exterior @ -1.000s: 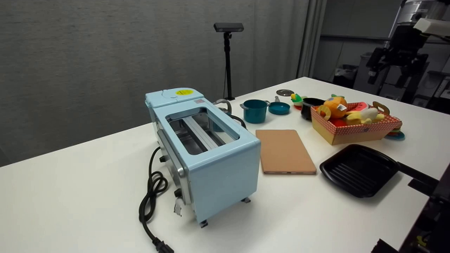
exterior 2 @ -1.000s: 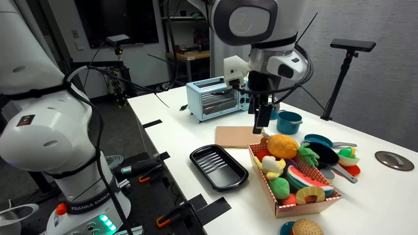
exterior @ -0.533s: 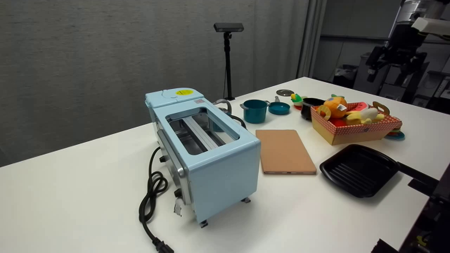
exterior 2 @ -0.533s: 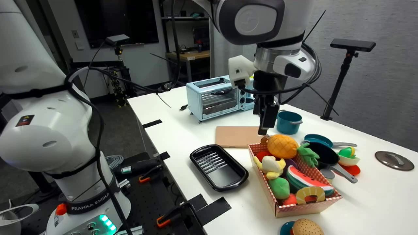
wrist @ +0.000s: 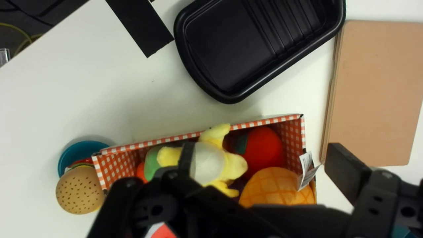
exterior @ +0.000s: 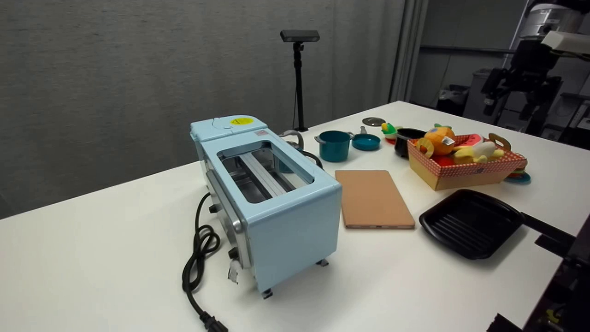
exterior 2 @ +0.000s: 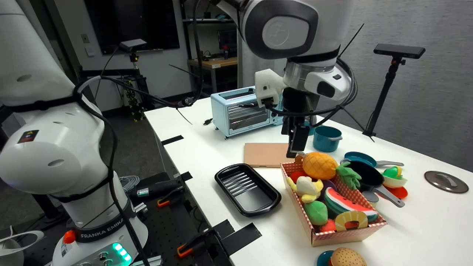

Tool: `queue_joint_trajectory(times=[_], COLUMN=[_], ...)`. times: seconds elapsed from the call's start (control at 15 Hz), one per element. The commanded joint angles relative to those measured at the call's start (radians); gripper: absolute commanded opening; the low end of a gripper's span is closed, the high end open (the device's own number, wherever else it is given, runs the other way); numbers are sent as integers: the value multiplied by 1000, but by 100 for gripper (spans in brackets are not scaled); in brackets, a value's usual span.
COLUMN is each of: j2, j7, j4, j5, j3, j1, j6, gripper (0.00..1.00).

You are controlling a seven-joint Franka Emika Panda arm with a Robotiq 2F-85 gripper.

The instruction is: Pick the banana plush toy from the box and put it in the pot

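Note:
The banana plush toy [exterior 2: 309, 187] is yellow with a whitish middle and lies on top of other plush toys in the box. The box has a red checked rim [exterior: 484, 171]; its rim also shows in the wrist view [wrist: 158, 141]. The teal pot [exterior: 334, 146] stands upright beyond the cutting board; it also shows in an exterior view [exterior 2: 327, 139]. My gripper [exterior 2: 291, 142] is open and empty, above the table near the pineapple end of the box. In the wrist view my gripper [wrist: 264, 160] has its jaws wide apart, with one finger overlapping the banana [wrist: 211, 162].
A pineapple plush [exterior 2: 320, 166] lies beside the banana, with a watermelon plush [exterior 2: 347, 205] nearby. The black grill pan [exterior 2: 248, 189] and brown cutting board [exterior: 374, 199] lie beside the box. The blue toaster [exterior: 272, 203] and a black pot [exterior 2: 364, 175] stand nearby.
In an exterior view my gripper has shifted right and then back left, and is now slightly lower than before. It stays open. The toys, box and pot have not moved.

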Motion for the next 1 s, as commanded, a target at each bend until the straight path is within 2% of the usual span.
queue_joint_trajectory(times=[0.0,0.33,0.93], j2=[-4,-10,144], j7=[-8,-16,10], j4=[-9,-23,77], j5=[6,6,20], j3=[15,20,26], j1=[-13,-9,-15], j6=[-2,-10,-4], gripper=[100,100,100])
